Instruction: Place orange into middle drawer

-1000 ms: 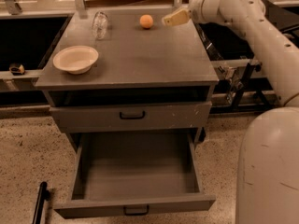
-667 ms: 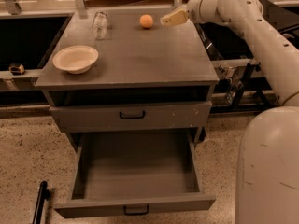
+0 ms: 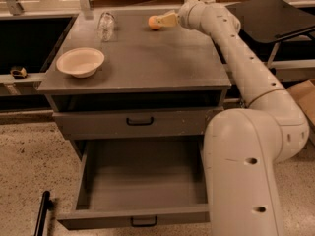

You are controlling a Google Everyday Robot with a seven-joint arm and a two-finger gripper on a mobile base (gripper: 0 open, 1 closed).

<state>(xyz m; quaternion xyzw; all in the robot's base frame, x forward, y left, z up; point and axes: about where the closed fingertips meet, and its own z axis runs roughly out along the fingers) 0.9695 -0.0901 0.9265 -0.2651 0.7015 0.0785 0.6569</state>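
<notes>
The orange lies at the far edge of the grey cabinet top. My gripper reaches in from the right at the same height and is right against the orange's right side; I cannot tell whether it holds it. The middle drawer is pulled wide open below, its grey tray bare, with a small black handle on its front. The upper drawer front is shut.
A cream bowl sits on the left of the cabinet top. A clear glass lies at the far left. My arm runs down the cabinet's right side. A black rod lies on the floor at the left.
My gripper has moved left across the far edge of the cabinet top, from a gap away to right against the orange. The orange has not moved.
</notes>
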